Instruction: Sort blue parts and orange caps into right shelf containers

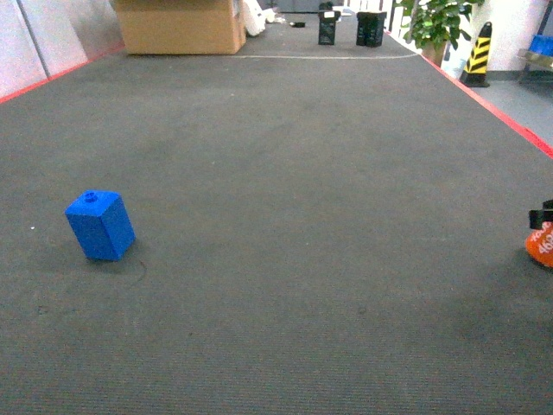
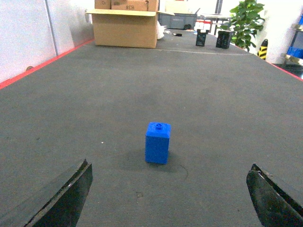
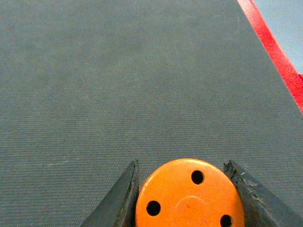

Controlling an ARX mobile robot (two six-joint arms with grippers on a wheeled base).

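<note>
1 orange cap [image 3: 189, 195] is clamped between the right gripper [image 3: 185, 198] fingers, at the mat's [image 1: 285, 216] right edge. The left gripper [image 2: 170, 198] is spread wide before 1 upright blue part [image 2: 157, 142]. Beyond, a cardboard box [image 2: 125, 27] is seen.
</note>
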